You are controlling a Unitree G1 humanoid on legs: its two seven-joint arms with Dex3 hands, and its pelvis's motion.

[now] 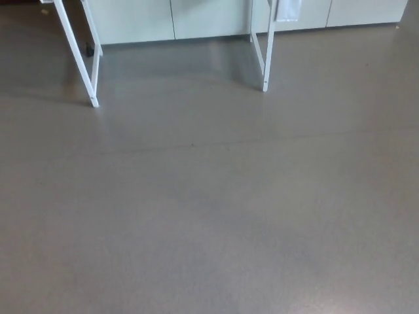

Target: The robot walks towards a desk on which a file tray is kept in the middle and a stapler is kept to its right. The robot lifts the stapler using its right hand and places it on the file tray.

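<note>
Only floor [209,216], desk legs [267,59] and cabinets show: the walk is unfinished, and with neither hand visible, finger state cannot be told.

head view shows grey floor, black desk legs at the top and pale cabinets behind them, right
Not quite. The desk legs are white, not black. The head view shows them at the top of the picture, standing on the grey floor with the pale cabinets behind them.

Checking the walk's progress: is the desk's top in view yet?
No, only the white desk legs and the pale cabinets show near the picture's top edge, standing on the grey floor.
</note>
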